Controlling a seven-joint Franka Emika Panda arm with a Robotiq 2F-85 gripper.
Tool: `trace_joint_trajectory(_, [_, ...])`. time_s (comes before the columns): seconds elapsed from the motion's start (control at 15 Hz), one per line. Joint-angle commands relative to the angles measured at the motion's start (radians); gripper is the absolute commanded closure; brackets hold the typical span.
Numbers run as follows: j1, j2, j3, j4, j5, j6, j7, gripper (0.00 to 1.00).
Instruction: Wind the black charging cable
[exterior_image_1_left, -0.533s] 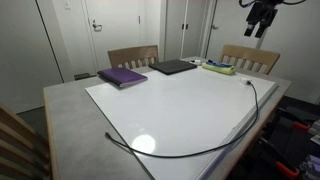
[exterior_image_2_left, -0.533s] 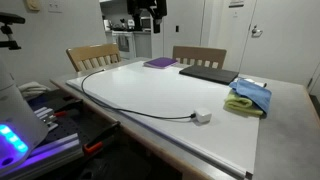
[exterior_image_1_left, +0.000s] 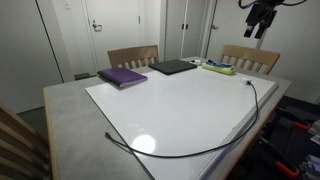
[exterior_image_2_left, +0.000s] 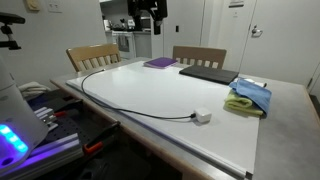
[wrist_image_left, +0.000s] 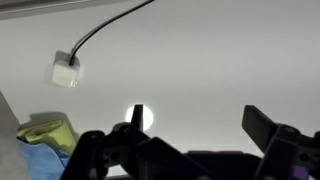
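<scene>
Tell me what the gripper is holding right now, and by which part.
Nothing. The gripper hangs open above the table, its gap empty; the black charging cable lies loose on the table, plug block untouched.

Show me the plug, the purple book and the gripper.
plug (wrist_image_left: 66, 73), wrist view, block's middle.
purple book (exterior_image_1_left: 122, 76), exterior view, cover's middle.
gripper (wrist_image_left: 193, 113), wrist view, midway between fingertips.

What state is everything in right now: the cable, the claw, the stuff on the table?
black charging cable: unwound, lying in one long loose curve.
plug: unplugged, lying flat.
claw: open, empty, raised in the air.
purple notebook: closed.
laptop: closed.
cloths: crumpled in a pile.
</scene>
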Motion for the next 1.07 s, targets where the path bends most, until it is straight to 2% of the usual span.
trace_joint_trajectory(0.0, [-0.006, 0.098, -0.012, 0.043, 0.021, 0.045, -0.046, 0.0])
trace_joint_trajectory(0.6, [-0.01, 0.334, -0.052, 0.159, 0.082, 0.168, -0.151, 0.0])
trace_joint_trajectory(0.8, [-0.026, 0.407, -0.076, 0.204, 0.136, 0.191, -0.212, 0.0])
trace_joint_trajectory(1.0, [-0.055, 0.484, -0.103, 0.259, 0.255, 0.19, -0.322, 0.0])
